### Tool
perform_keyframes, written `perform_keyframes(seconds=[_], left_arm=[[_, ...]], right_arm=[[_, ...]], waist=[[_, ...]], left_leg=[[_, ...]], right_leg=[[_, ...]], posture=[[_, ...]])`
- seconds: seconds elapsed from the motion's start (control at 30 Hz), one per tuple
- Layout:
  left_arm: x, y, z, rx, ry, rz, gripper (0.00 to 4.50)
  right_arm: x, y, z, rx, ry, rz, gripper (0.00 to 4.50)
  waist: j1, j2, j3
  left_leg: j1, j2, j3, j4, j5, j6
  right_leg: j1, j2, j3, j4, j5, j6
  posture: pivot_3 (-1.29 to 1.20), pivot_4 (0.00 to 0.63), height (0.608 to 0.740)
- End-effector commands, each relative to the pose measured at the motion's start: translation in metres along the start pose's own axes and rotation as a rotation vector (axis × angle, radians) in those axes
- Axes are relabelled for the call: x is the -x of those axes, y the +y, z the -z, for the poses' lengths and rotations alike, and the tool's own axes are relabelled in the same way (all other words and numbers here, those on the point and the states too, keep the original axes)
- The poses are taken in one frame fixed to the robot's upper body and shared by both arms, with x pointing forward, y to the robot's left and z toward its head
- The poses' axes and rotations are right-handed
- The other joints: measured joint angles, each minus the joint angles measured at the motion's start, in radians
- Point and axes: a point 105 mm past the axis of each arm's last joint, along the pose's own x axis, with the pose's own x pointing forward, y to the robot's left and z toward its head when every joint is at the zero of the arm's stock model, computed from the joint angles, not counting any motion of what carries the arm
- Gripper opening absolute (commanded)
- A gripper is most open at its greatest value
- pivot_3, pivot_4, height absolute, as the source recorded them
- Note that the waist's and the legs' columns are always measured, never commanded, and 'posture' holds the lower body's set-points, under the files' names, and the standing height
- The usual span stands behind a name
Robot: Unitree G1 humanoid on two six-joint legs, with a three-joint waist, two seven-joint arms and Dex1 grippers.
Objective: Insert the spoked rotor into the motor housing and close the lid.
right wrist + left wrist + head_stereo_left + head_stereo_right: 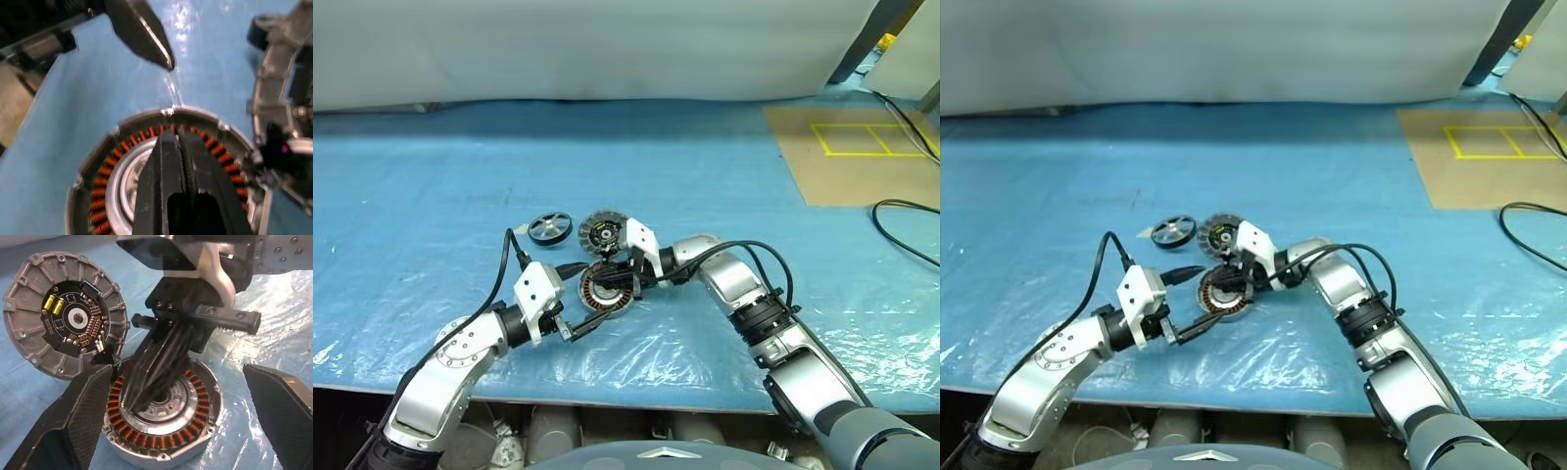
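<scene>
Motor housing [608, 290], a round silver-rimmed disc with a ring of copper-brown windings around a pale silver centre, lies flat on the blue-covered bench [705, 186]. Touching its rim at 12 o'clock sits the lid [601, 233], grey and ribbed, its black centre with yellow marks facing up. At about 10 o'clock, well apart, lies the spoked rotor [549, 228], small, black-rimmed, with silver spokes. Right gripper [131, 404] is pressed fully together, empty, its tips held above the housing's silver centre. Left gripper [581, 298] is spread wide, one finger on each side of the housing, holding nothing.
</scene>
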Motion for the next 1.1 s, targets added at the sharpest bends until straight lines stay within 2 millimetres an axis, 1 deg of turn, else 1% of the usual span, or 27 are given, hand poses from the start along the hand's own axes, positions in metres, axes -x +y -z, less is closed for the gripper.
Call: perform_keyframes(seconds=[0.03, 0.07, 0.1, 0.17, 0.2, 0.27, 0.33, 0.43, 0.53, 0.57, 0.67, 0.7, 0.77, 0.83, 0.87, 0.9, 0.93, 1.0, 1.1], left_arm=[[0.001, -0.002, -0.008, -0.025, -0.033, 0.004, 4.50], [0.001, -0.003, -0.008, -0.024, -0.033, 0.004, 4.50], [0.000, -0.003, -0.008, -0.023, -0.033, 0.004, 4.50], [0.001, -0.004, -0.008, -0.022, -0.030, 0.006, 4.50], [0.001, -0.004, -0.007, -0.021, -0.029, 0.007, 4.50], [0.001, -0.005, -0.007, -0.020, -0.029, 0.008, 4.50], [0.001, -0.005, -0.008, -0.020, -0.031, 0.010, 4.50], [0.001, -0.005, -0.008, -0.020, -0.032, 0.012, 4.50], [0.003, -0.002, -0.008, -0.024, -0.030, 0.012, 4.50], [0.003, -0.002, -0.008, -0.024, -0.029, 0.012, 4.50], [0.002, -0.002, -0.006, -0.023, -0.028, 0.012, 4.50], [0.002, -0.002, -0.006, -0.023, -0.028, 0.012, 4.50], [0.001, -0.003, -0.006, -0.021, -0.028, 0.011, 4.50], [0.000, -0.004, -0.005, -0.021, -0.027, 0.010, 4.50], [0.001, -0.004, -0.005, -0.021, -0.027, 0.009, 4.50], [0.001, -0.004, -0.005, -0.021, -0.027, 0.009, 4.50], [0.001, -0.005, -0.005, -0.021, -0.026, 0.009, 4.50], [0.003, -0.005, -0.005, -0.020, -0.026, 0.007, 4.50], [0.004, -0.003, -0.007, -0.023, -0.028, 0.003, 4.50]], right_arm=[[-0.003, 0.004, 0.035, -0.039, 0.134, 0.013, 0.03], [-0.003, 0.004, 0.034, -0.047, 0.126, 0.010, 0.03], [-0.002, 0.004, 0.028, -0.063, 0.092, 0.009, 0.03], [0.000, 0.002, 0.007, -0.087, -0.012, 0.006, 0.03], [0.003, 0.001, -0.007, -0.095, -0.081, -0.001, 0.03], [0.008, 0.002, -0.027, -0.087, -0.170, -0.022, 0.03], [0.012, 0.004, -0.039, -0.087, -0.220, -0.043, 0.03], [0.014, 0.008, -0.048, -0.093, -0.257, -0.068, 0.03], [0.013, 0.011, -0.047, -0.077, -0.238, -0.083, 0.03], [0.012, 0.012, -0.043, -0.072, -0.216, -0.086, 0.03], [0.004, 0.010, -0.007, -0.024, -0.025, -0.055, 0.03], [0.003, 0.009, 0.002, -0.020, 0.014, -0.044, 0.03], [0.001, 0.009, 0.028, 0.004, 0.114, -0.028, 0.03], [0.000, 0.011, 0.045, 0.026, 0.178, -0.022, 0.03], [0.000, 0.010, 0.045, 0.017, 0.178, -0.015, 0.03], [0.001, 0.009, 0.040, 0.003, 0.153, -0.016, 0.03], [0.001, 0.009, 0.033, -0.017, 0.116, -0.023, 0.03], [0.004, 0.007, 0.012, -0.032, 0.017, -0.030, 0.03], [0.011, 0.002, -0.012, -0.001, -0.095, -0.020, 0.03]], waist=[[-0.001, 0.000, 0.000], [0.000, 0.000, 0.000], [0.000, 0.000, 0.000], [0.002, 0.000, 0.000], [0.003, 0.000, 0.000], [0.003, 0.000, 0.001], [0.003, 0.000, 0.001], [0.002, 0.000, 0.001], [0.002, 0.000, 0.001], [0.002, 0.000, 0.001], [0.002, 0.000, 0.001], [0.002, 0.000, 0.001], [0.001, 0.001, 0.001], [0.000, 0.001, 0.000], [0.001, 0.001, 0.000], [0.001, 0.001, 0.000], [0.001, 0.001, 0.000], [0.002, 0.001, 0.001], [0.003, 0.001, 0.001]], left_leg=[[0.003, 0.000, 0.000, 0.000, 0.000, 0.000], [0.008, 0.001, 0.000, 0.000, 0.000, 0.000], [0.011, 0.000, 0.000, 0.000, -0.001, 0.002], [0.015, 0.000, 0.000, 0.000, -0.003, 0.004], [0.016, 0.000, 0.000, 0.000, -0.003, 0.004], [0.014, 0.000, 0.000, 0.000, -0.003, 0.004], [0.010, 0.000, 0.000, 0.000, -0.002, 0.004], [0.000, 0.000, 0.000, 0.000, 0.000, 0.000], [-0.003, 0.000, 0.000, -0.001, 0.000, 0.000], [-0.003, 0.000, 0.000, -0.001, 0.000, 0.000], [-0.003, 0.000, 0.000, -0.001, 0.000, 0.000], [-0.002, 0.000, 0.000, -0.001, 0.000, 0.000], [-0.002, 0.000, 0.000, 0.000, 0.000, 0.000], [0.001, 0.000, 0.000, 0.000, 0.000, 0.000], [0.005, 0.000, 0.000, 0.000, 0.000, 0.000], [0.008, 0.000, 0.000, 0.000, 0.000, 0.000], [0.011, 0.000, 0.000, 0.000, -0.001, 0.001], [0.015, 0.000, 0.000, 0.000, -0.003, 0.004], [0.014, 0.000, 0.000, 0.000, -0.003, 0.004]], right_leg=[[0.003, 0.000, 0.000, 0.000, 0.000, 0.000], [0.007, 0.000, 0.000, 0.000, 0.000, 0.000], [0.009, 0.000, 0.000, 0.000, -0.001, 0.000], [0.013, 0.000, 0.001, 0.000, -0.001, 0.000], [0.013, 0.000, 0.001, 0.000, -0.001, 0.001], [0.012, 0.000, 0.002, 0.000, -0.001, 0.000], [0.008, 0.000, 0.002, 0.000, -0.001, 0.000], [0.000, 0.000, 0.001, 0.000, 0.000, 0.000], [-0.002, 0.000, 0.000, 0.000, 0.002, 0.003], [-0.002, 0.001, 0.000, 0.000, 0.002, 0.003], [-0.002, 0.000, -0.001, 0.000, 0.001, 0.002], [-0.002, 0.000, -0.001, 0.000, 0.000, 0.000], [-0.002, 0.000, -0.001, 0.000, 0.000, 0.000], [0.002, 0.000, 0.000, 0.000, 0.000, 0.000], [0.005, 0.000, 0.000, 0.000, 0.000, 0.000], [0.007, 0.000, 0.000, -0.001, 0.000, 0.000], [0.010, 0.000, 0.001, -0.001, -0.001, 0.000], [0.013, -0.001, 0.001, -0.001, -0.001, 0.000], [0.012, 0.000, 0.001, -0.001, -0.001, 0.000]], posture=[[0.00, 0.150, 0.740], [0.00, 0.150, 0.740], [0.00, 0.150, 0.740], [0.00, 0.150, 0.740], [0.00, 0.150, 0.740], [0.00, 0.150, 0.740], [0.00, 0.150, 0.740], [0.00, 0.150, 0.740], [0.00, 0.150, 0.740], [0.00, 0.150, 0.740], [0.00, 0.150, 0.740], [0.00, 0.150, 0.740], [0.00, 0.150, 0.740], [0.00, 0.150, 0.740], [0.00, 0.150, 0.740], [0.00, 0.150, 0.740], [0.00, 0.150, 0.740], [0.00, 0.150, 0.740], [0.00, 0.150, 0.740]])
